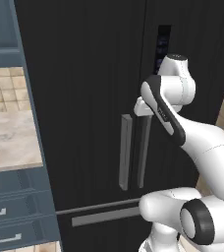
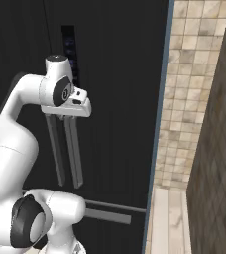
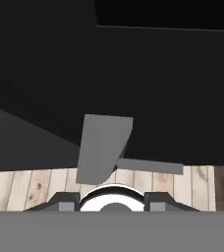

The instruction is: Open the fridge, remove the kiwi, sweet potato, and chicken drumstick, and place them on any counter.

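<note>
Left base view: the fridge is tall and black, doors closed, with 2 long grey vertical handles side by side and a grey drawer bar below. The beige marbled counter lies to its left over blue-grey drawers.

Right base view: the gripper sits at the top of the handles; a tiled wall stands right of the fridge.

Hand view: a grey handle stands ahead of the 2 finger tips, jaws partly apart; they do not clamp it.

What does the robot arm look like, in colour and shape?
The arm is glossy white, made of rounded tubular links with dark grey joint rings and a dark band with small pale lettering. Its tool has two small dark fingertips. No cables are visible.
</note>
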